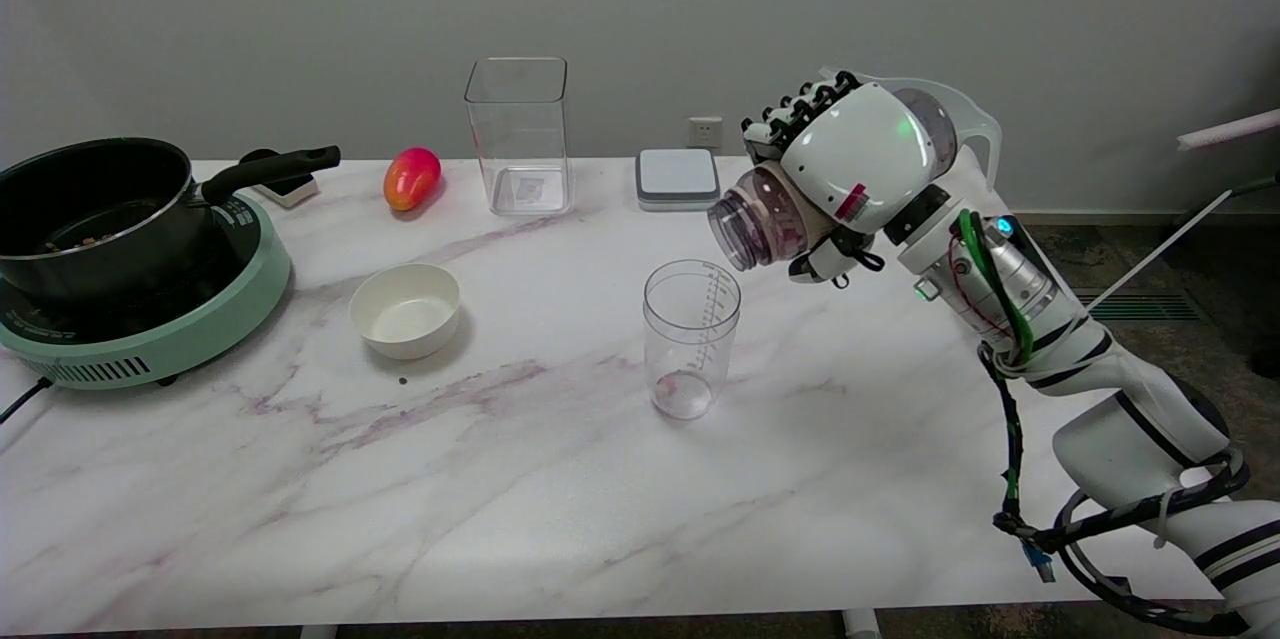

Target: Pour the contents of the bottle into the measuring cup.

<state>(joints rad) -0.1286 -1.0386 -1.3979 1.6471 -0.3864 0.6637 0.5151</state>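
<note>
A clear measuring cup (692,337) with printed marks stands upright near the middle of the marble table (520,509); a few pink bits lie at its bottom. My right hand (835,169) grips a clear bottle (755,217), tipped on its side with its open mouth pointing left and down, just above and right of the cup's rim. Pinkish contents show inside the bottle. Most of the bottle's body is hidden by the hand.
A white bowl (405,309) sits left of the cup. A black pot (95,214) rests on a green cooker (150,329) at far left. At the back stand a tall clear container (518,134), a red-orange fruit (411,178) and a grey-white scale (677,178).
</note>
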